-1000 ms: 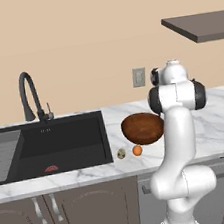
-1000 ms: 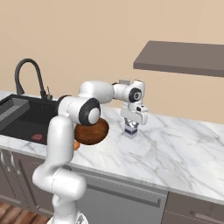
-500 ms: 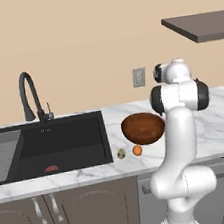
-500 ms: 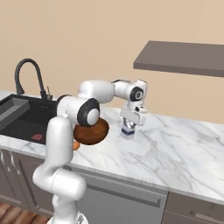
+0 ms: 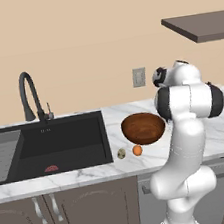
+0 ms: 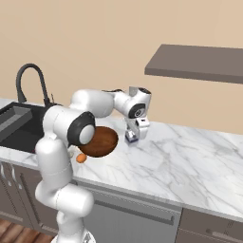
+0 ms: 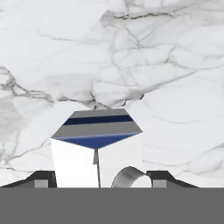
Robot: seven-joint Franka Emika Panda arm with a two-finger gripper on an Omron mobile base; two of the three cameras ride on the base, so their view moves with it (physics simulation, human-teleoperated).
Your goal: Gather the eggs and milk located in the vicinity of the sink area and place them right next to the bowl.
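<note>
Two dark fingertips (image 7: pixel 164 177) flank the milk (image 7: pixel 97 146) in the hand view, one at each side wall of the carton and seemingly pressed to it, so the gripper (image 7: pixel 101 180) holds the carton across its width; contact with the counter below cannot be confirmed. The right base view places the milk (image 6: pixel 131 137) low over the marble counter (image 6: pixel 190 152), just beside the bowl (image 6: pixel 99 141) on its far-right side, with the gripper (image 6: pixel 135 136) directly above it and covering most of it. The left base view gives the fuller view: the sink (image 5: pixel 57 142) with its faucet (image 5: pixel 30 97), a flat red thing (image 5: pixel 51 168) on the basin floor, and both eggs on the counter between sink and bowl (image 5: pixel 143 128), the speckled egg (image 5: pixel 121 153) just beside the orange egg (image 5: pixel 137 150). The right base view shows the orange egg (image 6: pixel 81 158) (clear of the arm). The bowl interior appears empty in the left base view; its left side is cut off by the arm in the right base view.
</note>
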